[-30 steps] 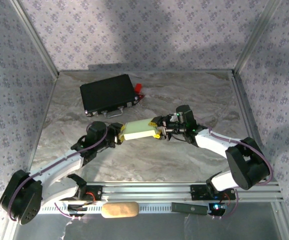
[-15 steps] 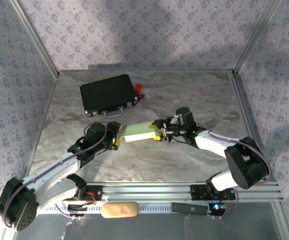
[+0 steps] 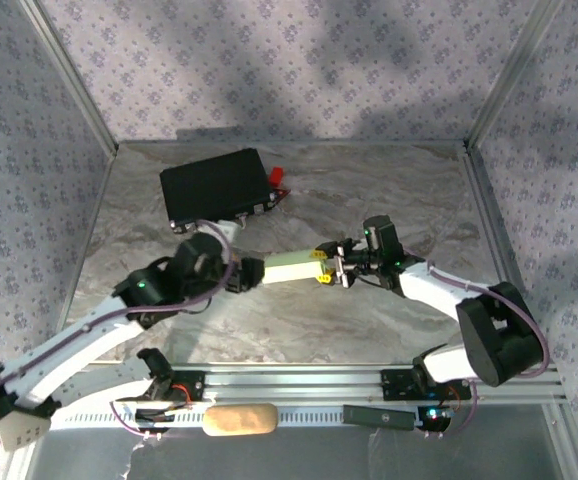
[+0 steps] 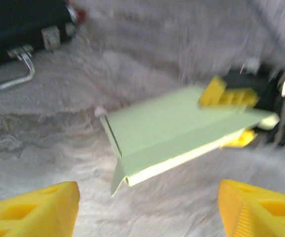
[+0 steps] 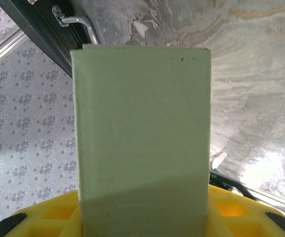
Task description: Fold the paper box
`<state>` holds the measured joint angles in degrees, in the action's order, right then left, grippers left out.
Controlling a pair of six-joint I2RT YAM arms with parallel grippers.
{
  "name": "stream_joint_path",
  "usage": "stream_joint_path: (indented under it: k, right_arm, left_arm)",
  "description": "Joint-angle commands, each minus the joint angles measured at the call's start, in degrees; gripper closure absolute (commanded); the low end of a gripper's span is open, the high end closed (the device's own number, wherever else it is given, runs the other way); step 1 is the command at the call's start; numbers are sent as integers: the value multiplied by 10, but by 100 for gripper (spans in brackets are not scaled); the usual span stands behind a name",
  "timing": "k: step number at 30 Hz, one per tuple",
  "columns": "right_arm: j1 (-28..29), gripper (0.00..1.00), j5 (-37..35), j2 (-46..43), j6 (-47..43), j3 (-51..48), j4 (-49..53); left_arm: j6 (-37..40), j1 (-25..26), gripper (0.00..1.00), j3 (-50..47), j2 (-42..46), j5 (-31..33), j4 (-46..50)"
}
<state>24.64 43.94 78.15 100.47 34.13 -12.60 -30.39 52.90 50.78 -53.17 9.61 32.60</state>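
The paper box (image 3: 294, 266) is a small flat pale-green box held above the table at mid-table. My right gripper (image 3: 326, 268) is shut on its right end, yellow fingers (image 4: 226, 94) above and below the card. In the right wrist view the paper box (image 5: 141, 133) stands up from between that gripper's (image 5: 142, 224) yellow pads (image 5: 49, 217). My left gripper (image 3: 252, 272) is open just left of the box, not touching it. Seen from the left wrist, the box (image 4: 177, 133) hangs ahead of the left gripper (image 4: 147, 212), with a small flap drooping at its near corner.
A black case (image 3: 214, 187) with a metal handle (image 4: 14, 79) lies at the back left, a small red thing (image 3: 278, 174) at its right end. A tan oblong (image 3: 239, 419) rests on the front rail. Patterned walls and metal posts close in the table.
My left gripper has opened, let go of the box's left end and drawn back a little. The right gripper keeps hold, and the box has shifted slightly right.
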Motion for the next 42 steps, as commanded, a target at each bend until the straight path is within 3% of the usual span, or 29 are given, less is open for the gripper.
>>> stream_joint_path:
  k: [1, 6, 13, 19, 22, 29, 42]
  right_arm:
    - [-15, 59, 17, -30, 23, -11, 26]
    - [-30, 62, 28, -37, 23, -24, 24]
    - [-31, 64, 31, -30, 22, -20, 23]
    - [-33, 64, 35, -27, 22, -18, 23]
    - [-34, 64, 36, -22, 22, -21, 19]
    - [-34, 65, 36, -4, 26, -22, 0]
    - [-34, 66, 36, 4, 35, -28, -17]
  left_arm:
    - [75, 21, 22, -8, -10, 41, 33]
    - [83, 17, 18, -47, -17, 11, -39]
    - [115, -8, 21, -25, -83, -26, -80]
    - [111, -22, 33, -12, -132, -42, -98]
    - [105, -25, 46, -14, -141, -60, -123]
    - [82, -25, 59, -18, -166, -80, -144]
    - [62, -25, 62, -29, -195, -56, -147]
